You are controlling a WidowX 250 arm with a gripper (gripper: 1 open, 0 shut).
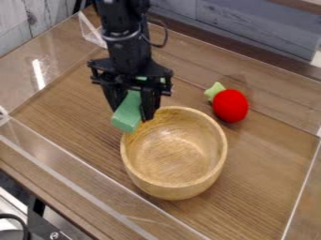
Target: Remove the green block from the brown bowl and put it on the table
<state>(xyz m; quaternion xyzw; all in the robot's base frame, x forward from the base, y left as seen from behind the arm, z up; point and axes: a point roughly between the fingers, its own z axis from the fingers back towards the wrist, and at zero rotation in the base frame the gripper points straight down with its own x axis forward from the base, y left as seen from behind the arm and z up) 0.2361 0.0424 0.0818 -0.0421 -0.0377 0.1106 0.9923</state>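
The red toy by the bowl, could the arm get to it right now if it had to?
Probably not right away. The way to the red toy looks free, with open table around it and the brown bowl off to one side, but the gripper is shut on the green block, so it would have to set that down first.

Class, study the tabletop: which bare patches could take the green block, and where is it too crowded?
Bare table lies left of the gripper, between it and the clear acrylic wall. More bare wood lies right of the brown bowl, below the red toy. Crowded: the strip between bowl and toy, and around the gripper, shut on the green block at the bowl's rim.
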